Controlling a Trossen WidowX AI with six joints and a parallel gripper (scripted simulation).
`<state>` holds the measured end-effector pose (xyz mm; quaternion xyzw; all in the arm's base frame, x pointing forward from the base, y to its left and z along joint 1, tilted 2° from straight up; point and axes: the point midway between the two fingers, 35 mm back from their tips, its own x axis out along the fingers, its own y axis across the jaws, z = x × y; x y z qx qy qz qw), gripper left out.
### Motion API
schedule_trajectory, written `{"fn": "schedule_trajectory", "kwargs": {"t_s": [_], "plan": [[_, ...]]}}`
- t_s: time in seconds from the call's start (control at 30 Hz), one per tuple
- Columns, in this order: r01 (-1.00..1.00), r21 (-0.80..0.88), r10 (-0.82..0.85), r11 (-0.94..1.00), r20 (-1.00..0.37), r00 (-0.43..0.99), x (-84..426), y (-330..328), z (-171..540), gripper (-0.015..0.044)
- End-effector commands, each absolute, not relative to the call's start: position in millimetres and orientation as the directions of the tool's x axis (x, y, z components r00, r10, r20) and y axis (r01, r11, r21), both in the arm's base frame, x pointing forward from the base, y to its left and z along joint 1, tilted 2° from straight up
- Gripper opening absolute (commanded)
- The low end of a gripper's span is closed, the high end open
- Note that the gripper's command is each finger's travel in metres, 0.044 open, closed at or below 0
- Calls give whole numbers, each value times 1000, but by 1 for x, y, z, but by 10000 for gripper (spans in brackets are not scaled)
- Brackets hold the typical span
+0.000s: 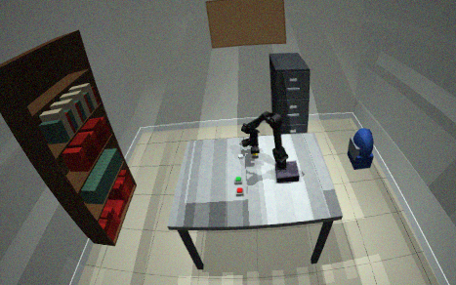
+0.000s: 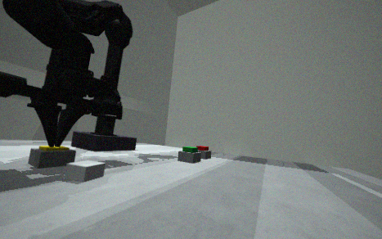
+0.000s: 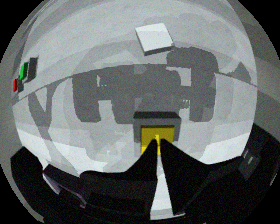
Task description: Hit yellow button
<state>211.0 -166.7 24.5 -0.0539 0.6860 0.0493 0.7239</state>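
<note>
The yellow button (image 1: 256,155) (image 2: 64,148) (image 3: 150,133) sits on its grey housing near the back of the table. Its cap stands only as a thin strip above the housing in the exterior view, pressed down low. My gripper (image 2: 54,146) (image 3: 157,142) is shut and holds nothing. It points straight down, and its joined fingertips rest on the yellow cap, near the middle of it. The fingertips hide part of the cap in the wrist view.
A white block (image 1: 240,156) (image 2: 86,170) (image 3: 154,38) lies close beside the yellow button, apart from the fingers. The green button (image 1: 238,180) (image 2: 190,150) (image 3: 24,71) and the red button (image 1: 239,190) (image 2: 202,148) (image 3: 14,85) stand together farther off, both raised.
</note>
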Motion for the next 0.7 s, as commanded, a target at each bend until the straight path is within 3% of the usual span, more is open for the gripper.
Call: {"fn": "schedule_trajectory", "kwargs": {"t_s": [0.0,0.33,0.67], "plan": [[-141,-8,0,990,-998,56,211,-166,24,20],[-141,-8,-1,990,-998,56,210,-166,59,20],[-177,-20,-8,984,-997,72,268,-74,82,283]]}}
